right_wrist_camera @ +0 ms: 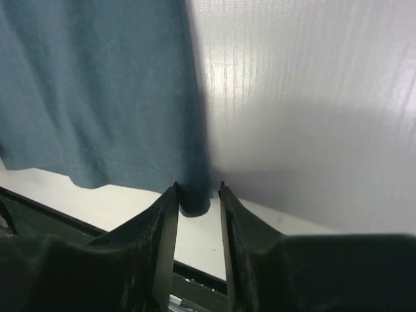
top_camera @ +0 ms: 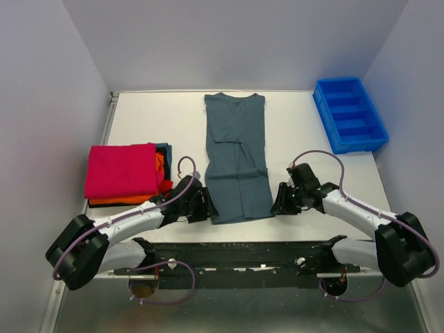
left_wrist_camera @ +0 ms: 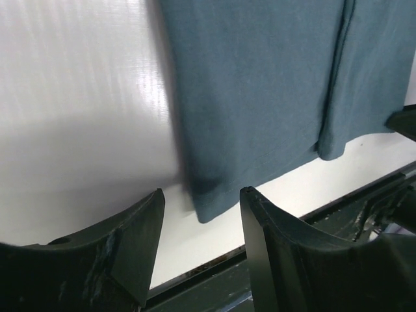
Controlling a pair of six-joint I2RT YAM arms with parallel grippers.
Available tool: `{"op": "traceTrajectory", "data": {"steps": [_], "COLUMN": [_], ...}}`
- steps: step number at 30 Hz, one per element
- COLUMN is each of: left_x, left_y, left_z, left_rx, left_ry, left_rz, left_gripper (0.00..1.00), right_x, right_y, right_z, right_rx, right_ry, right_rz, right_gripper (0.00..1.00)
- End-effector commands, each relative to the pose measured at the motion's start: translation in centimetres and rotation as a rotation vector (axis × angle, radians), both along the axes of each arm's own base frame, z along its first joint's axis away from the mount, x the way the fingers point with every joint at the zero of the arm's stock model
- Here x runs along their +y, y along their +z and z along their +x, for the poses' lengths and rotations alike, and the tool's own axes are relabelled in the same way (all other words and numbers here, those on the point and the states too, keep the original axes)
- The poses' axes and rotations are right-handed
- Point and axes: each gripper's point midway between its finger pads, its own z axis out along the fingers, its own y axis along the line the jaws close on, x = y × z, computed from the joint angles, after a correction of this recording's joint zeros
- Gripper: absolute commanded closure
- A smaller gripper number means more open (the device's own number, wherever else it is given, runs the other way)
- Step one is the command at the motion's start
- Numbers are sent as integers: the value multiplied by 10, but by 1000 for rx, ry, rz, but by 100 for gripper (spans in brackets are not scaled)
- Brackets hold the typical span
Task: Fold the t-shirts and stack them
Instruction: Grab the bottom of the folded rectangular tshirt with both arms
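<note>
The slate grey-blue t-shirt [top_camera: 236,156] lies flat mid-table, folded into a long strip running away from me. My left gripper [top_camera: 207,208] sits at its near left corner. In the left wrist view the left gripper [left_wrist_camera: 201,195] is open, and that corner [left_wrist_camera: 207,198] lies between the tips with room on both sides. My right gripper [top_camera: 278,201] is at the near right corner. In the right wrist view the right gripper [right_wrist_camera: 197,190] stands open more narrowly, its tips either side of the shirt's corner [right_wrist_camera: 195,200]. A crimson-pink t-shirt [top_camera: 121,170] lies folded on an orange one [top_camera: 118,201] at the left.
A bright blue plastic tray [top_camera: 349,114] with compartments stands at the back right. Dark cloth [top_camera: 164,149] shows under the left stack. The table's near edge and a black rail [top_camera: 243,253] run just behind both grippers. Grey walls close in the table's sides and back.
</note>
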Motion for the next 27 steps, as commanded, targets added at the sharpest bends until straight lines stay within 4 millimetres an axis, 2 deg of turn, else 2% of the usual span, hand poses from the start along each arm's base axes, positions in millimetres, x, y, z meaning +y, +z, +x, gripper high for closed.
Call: {"op": "traceTrajectory", "data": {"steps": [1,4,8,11,13,15,18,20,21,27], "left_x": [-15,-14,-10,-5,-3,-2,-1,1,2,10], "left_y": [-1,-2,-6,-12,-15,-18,-18,-14,-10,12], "left_z": [-4,-5,-11,-19,-23,-26,-27,-27,-27,-34], "left_rx": [40,47,73,102,115,130,135,129,122,104], "left_ry": [-20,-18,-22,-34,-42,-52,-64,-70,-69,-101], "left_rz": [-54,-49,-29,-3,1,4,20,29,34,45], "left_gripper": [37,41,51,51,53,60,80,97,100,100], "right_x": [11,10,10,13,15,16,17,17,17,12], "right_y": [-9,-15,-14,-13,-13,-12,-9,-5,-2,15], "right_z": [0,-6,-14,-22,-26,-29,-34,-37,-38,-49], "right_rx": [26,42,48,54,56,58,54,53,48,29], "right_ry": [22,11,15,24,30,37,46,49,49,46], "right_rz": [43,48,70,92,107,113,117,122,124,142], "right_gripper": [67,83,91,97,98,99,99,99,99,99]}}
